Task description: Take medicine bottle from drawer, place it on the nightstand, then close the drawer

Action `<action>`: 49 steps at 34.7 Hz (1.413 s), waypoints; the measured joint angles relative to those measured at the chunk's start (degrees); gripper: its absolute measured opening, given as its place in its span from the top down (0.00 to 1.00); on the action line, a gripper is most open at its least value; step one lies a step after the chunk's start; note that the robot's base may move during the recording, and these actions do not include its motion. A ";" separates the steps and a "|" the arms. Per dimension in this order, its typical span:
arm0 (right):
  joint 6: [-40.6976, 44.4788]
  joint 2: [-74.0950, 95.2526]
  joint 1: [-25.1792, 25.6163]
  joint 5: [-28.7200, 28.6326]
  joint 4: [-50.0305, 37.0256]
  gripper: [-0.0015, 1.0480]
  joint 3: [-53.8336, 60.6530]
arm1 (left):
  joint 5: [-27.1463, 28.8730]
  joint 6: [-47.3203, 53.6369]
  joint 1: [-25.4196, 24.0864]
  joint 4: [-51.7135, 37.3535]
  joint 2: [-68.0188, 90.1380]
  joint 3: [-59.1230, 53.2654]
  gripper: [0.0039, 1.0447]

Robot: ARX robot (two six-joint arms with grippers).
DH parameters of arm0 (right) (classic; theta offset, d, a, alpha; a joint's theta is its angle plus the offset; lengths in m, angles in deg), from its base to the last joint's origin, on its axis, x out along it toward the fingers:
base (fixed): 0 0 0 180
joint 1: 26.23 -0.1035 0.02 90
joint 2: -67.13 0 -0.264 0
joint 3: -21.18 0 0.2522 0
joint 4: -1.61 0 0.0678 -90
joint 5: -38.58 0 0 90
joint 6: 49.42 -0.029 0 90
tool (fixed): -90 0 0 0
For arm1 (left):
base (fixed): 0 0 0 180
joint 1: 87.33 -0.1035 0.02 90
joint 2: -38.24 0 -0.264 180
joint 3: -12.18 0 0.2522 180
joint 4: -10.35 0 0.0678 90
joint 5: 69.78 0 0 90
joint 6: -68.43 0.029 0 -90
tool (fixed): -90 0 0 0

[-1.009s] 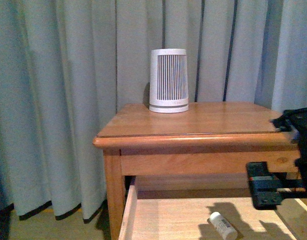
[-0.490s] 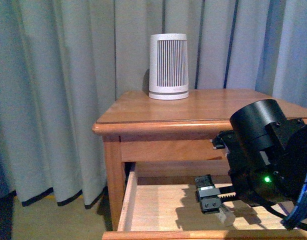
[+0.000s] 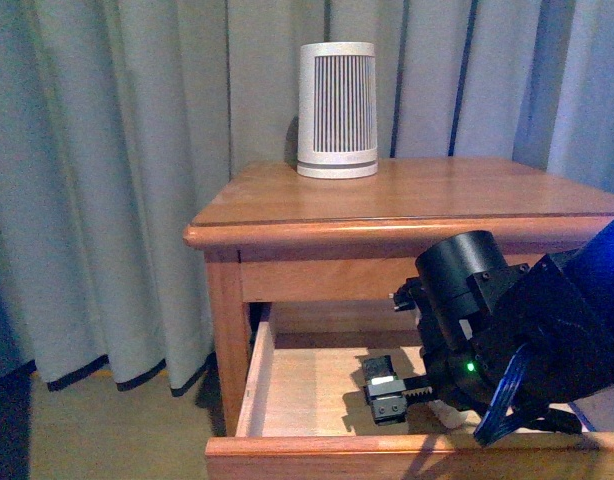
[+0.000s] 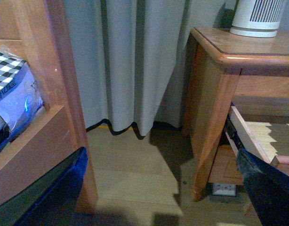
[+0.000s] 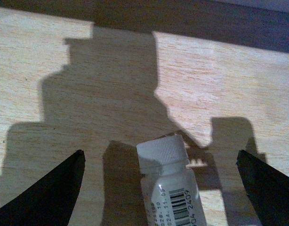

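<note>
Down in the open drawer (image 3: 255, 392), right gripper (image 5: 159, 157) — jaws spread wide — straddling the medicine bottle (image 5: 167, 188), flat on the pale floor. Long axis along the reach, cap outward, body between the fingers (image 5: 50, 193). Left gripper (image 4: 161, 160), also spread, well away, left of the nightstand (image 3: 407, 232).
</note>
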 joint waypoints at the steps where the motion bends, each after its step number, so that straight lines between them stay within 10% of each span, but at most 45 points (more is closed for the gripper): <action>1: -0.17 0.66 0.02 -0.15 -0.07 0.07 -0.44 | 0.00 0.00 0.00 0.00 0.00 0.00 0.06; 10: -2.12 3.52 0.17 -0.68 -1.14 0.09 -2.62 | 0.00 0.00 0.00 0.00 0.00 0.00 0.06; 25: -4.11 2.78 0.17 -0.22 0.61 0.72 -2.82 | 0.00 0.00 0.00 0.00 0.00 0.00 0.06; 43: -23.85 -26.05 -4.68 -4.20 24.55 0.73 7.65 | 0.00 0.00 0.00 0.00 0.00 0.00 0.06; 49: -19.39 -34.51 -5.42 3.65 21.68 0.73 6.05 | 0.00 0.00 0.00 0.00 0.00 0.00 0.06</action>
